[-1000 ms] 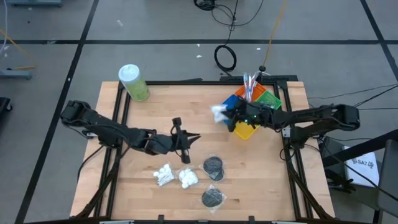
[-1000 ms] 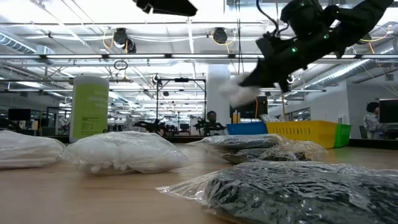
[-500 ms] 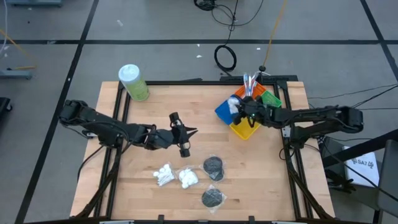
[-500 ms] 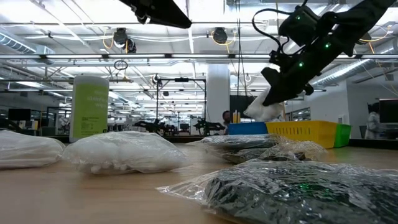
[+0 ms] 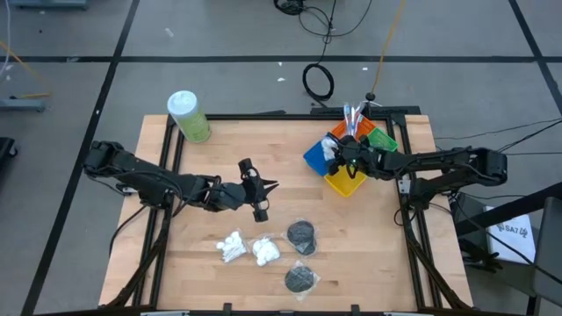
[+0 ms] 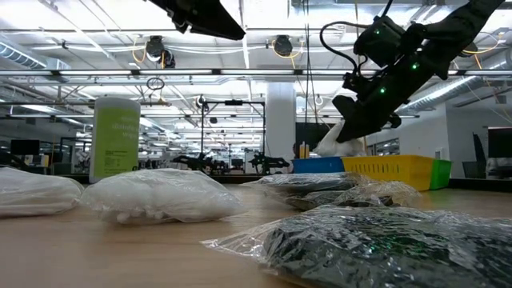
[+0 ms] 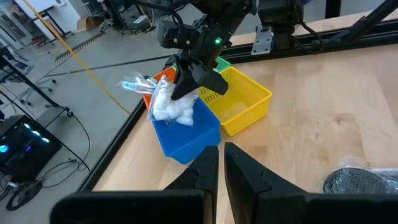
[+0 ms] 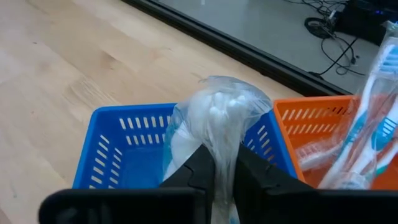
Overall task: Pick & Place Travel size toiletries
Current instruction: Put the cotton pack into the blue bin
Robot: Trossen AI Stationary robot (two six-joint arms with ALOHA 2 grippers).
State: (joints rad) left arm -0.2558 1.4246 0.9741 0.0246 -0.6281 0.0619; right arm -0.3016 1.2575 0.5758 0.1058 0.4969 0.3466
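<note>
Right wrist view shows my right gripper [image 8: 221, 168] pinching the neck of a cotton-ball bag [image 8: 211, 121] directly above the blue bin [image 8: 118, 146], so releasing should drop it inside, while my left gripper [image 7: 219, 163], fingers nearly together, waits farther off.

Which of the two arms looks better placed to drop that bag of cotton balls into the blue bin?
The right gripper: it is shut on the cotton ball bag directly over the blue bin. The left gripper is mid-table, holding nothing.
</note>
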